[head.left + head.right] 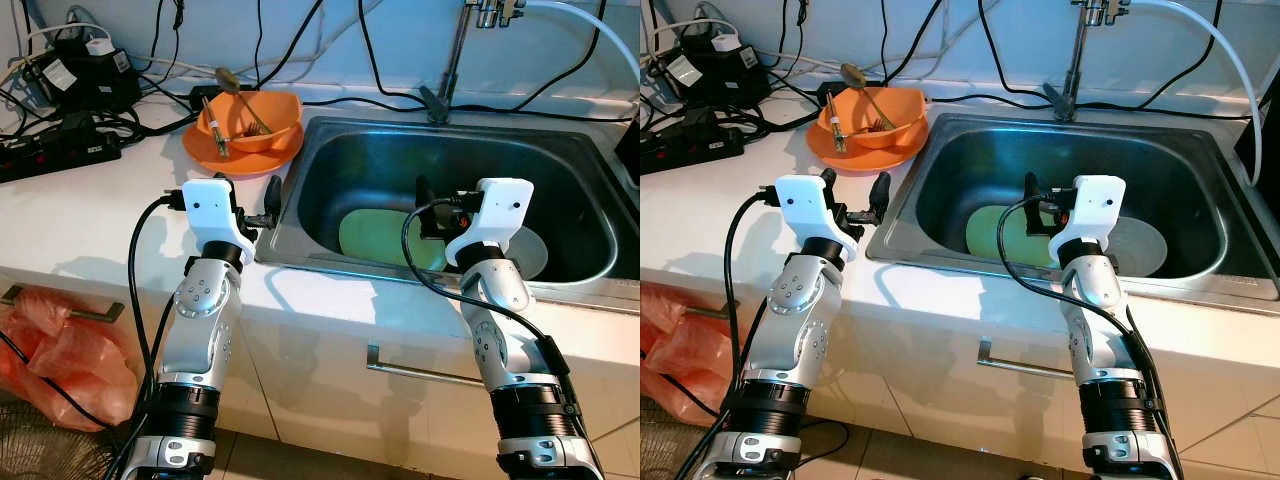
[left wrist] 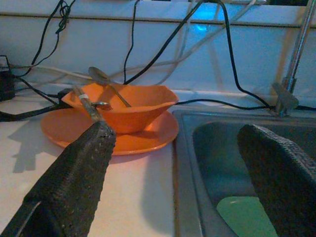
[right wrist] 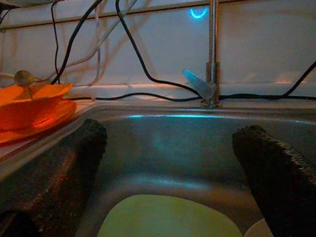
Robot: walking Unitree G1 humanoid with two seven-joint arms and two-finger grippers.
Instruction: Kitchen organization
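An orange bowl point(image 1: 250, 120) sits on an orange plate point(image 1: 200, 150) at the back of the white counter, just left of the steel sink point(image 1: 370, 165). A spoon point(image 1: 228, 80) and other utensils stand in the bowl. A green plate point(image 1: 375, 235) and a pale plate point(image 1: 530, 250) lie on the sink floor. My left gripper point(image 2: 177, 133) hovers open over the counter by the sink's left rim, pointing toward the bowl, nothing between its fingers. My right gripper point(image 3: 170, 131) hangs open over the front of the sink, above the green plate, holding nothing.
Power strips and tangled cables point(image 1: 60, 150) crowd the counter's back left. A faucet point(image 1: 450, 60) rises behind the sink with a hose at the right. An orange plastic bag point(image 1: 60, 360) hangs below the counter on the left, by the cabinet handles point(image 1: 420, 370).
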